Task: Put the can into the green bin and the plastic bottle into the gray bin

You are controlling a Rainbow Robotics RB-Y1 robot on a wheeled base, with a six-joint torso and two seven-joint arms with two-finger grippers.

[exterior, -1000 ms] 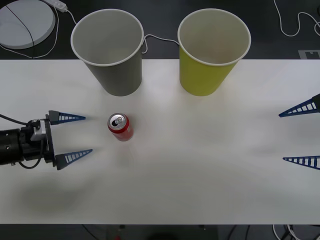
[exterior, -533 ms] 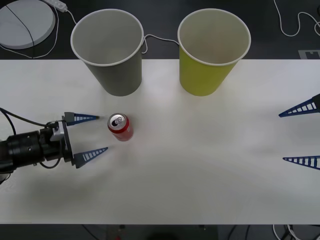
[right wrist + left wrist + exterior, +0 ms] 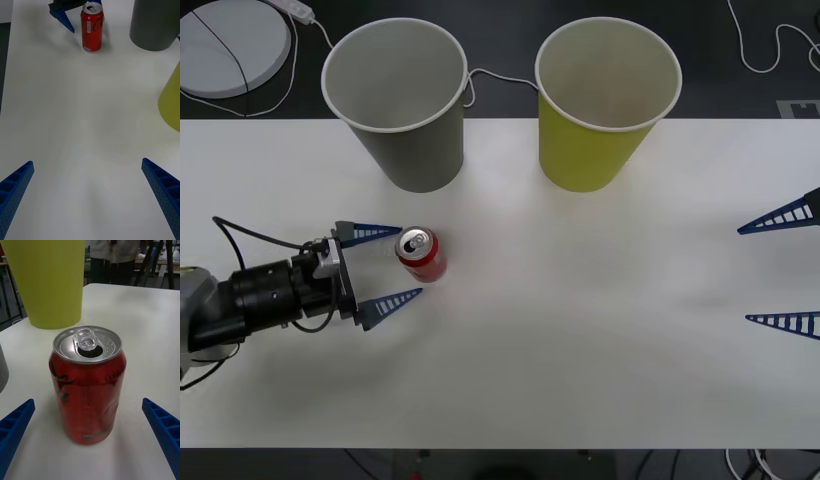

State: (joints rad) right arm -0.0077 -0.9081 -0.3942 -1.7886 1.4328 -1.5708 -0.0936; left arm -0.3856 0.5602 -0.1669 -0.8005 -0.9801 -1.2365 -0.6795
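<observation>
The white table [image 3: 580,350] carries everything, with a dark floor strip, cables and a round white disc [image 3: 230,45] beyond its far edge. Two large tapered bins stand upright near that far edge, apart from each other: the gray bin [image 3: 405,140] toward the robot's left and the green bin [image 3: 595,140] to its right, both showing pale insides under white rims. The left arm reaches in low over the table from the left side, and its left hand [image 3: 387,264] is released, its two blue ribbed fingers [image 3: 392,300] spread wide with their tips just beside the can, one on each flank, not touching it. The right hand [image 3: 780,270] waits at the table's right edge, well apart from the can, its fingers likewise spread open with nothing between them. The can [image 3: 421,255] stands upright on the table in front of the gray bin, its silver top and pull tab facing up, the opening already punched.
</observation>
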